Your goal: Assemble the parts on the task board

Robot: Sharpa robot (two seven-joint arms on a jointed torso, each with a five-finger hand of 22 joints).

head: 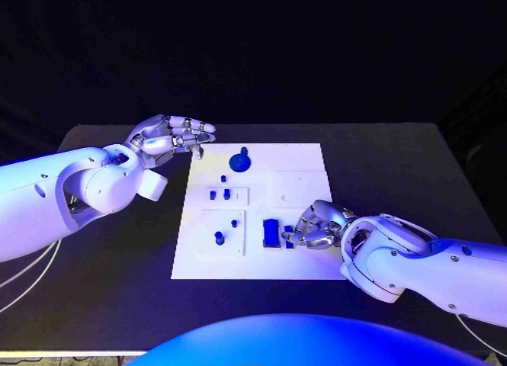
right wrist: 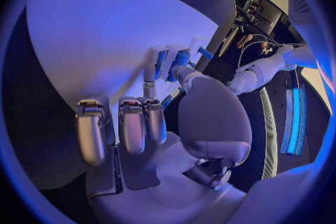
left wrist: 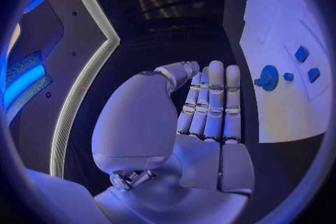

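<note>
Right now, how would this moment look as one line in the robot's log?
left robot hand: open, beside task board | right robot hand: fingers on blue part | round blue part: untouched

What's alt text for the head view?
The right hand hovers over the white board's near right part, fingers at a blue part. The left hand hovers off the board's far left corner, holding nothing; a round blue part lies nearby.

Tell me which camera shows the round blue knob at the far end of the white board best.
The head view: the round blue knob sits unobstructed on the white board. The left wrist view shows it small near the rim. In the right wrist view I cannot make it out.
</note>
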